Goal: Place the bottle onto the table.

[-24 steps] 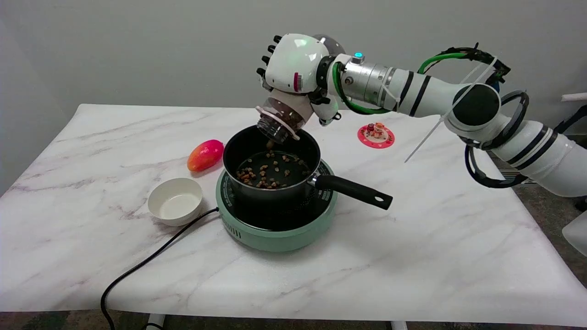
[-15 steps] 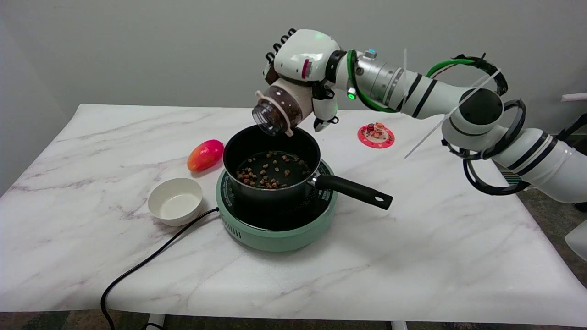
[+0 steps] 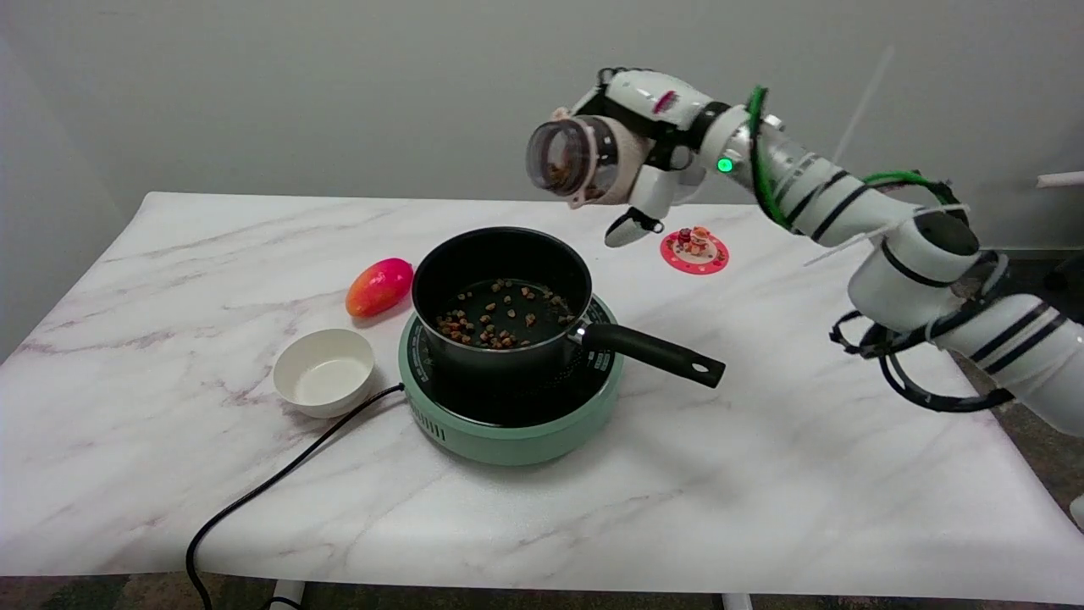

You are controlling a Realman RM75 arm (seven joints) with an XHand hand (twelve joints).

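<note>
Clear plastic bottle [image 3: 569, 158] (brown pieces inside) lies nearly horizontal in the air, mouth toward the camera, clamped in the right black-and-white hand [image 3: 645, 135], above and behind the black saucepan [image 3: 501, 298] on the white marble table [image 3: 762, 440].

The right arm [image 3: 898, 246] is glossy white, built of rounded segments parted by black bands. Its hand [image 3: 652, 127] has a white shell with black joints and a small red mark. A green cable, a lit green lamp, black cable loops and white zip ties dress it.
</note>
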